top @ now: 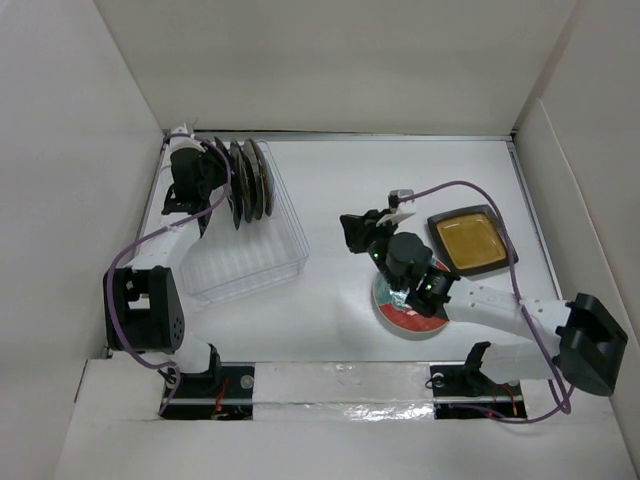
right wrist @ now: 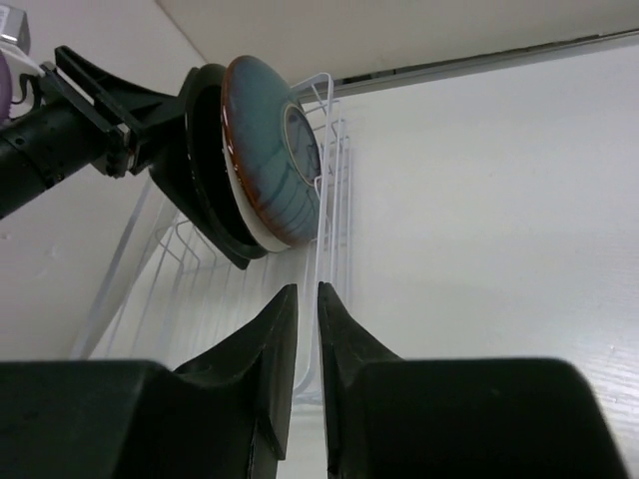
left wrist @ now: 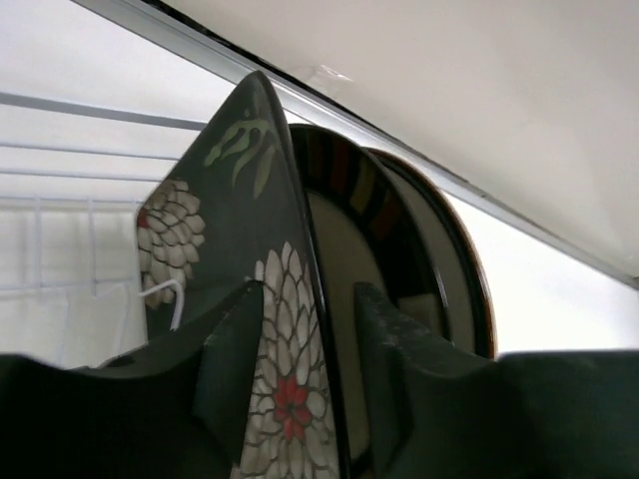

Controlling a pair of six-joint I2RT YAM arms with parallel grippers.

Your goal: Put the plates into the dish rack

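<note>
Left gripper (left wrist: 308, 291) partly hides floral plate (left wrist: 265, 220).

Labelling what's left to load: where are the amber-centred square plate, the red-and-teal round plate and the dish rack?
amber-centred square plate (top: 467, 240), top view, its amber middle.
red-and-teal round plate (top: 398, 318), top view, its red lower-left part.
dish rack (top: 250, 262), top view, its bare clear floor.

Rack (top: 256, 262) left; maybe four plates (top: 249, 180) inside.
</note>
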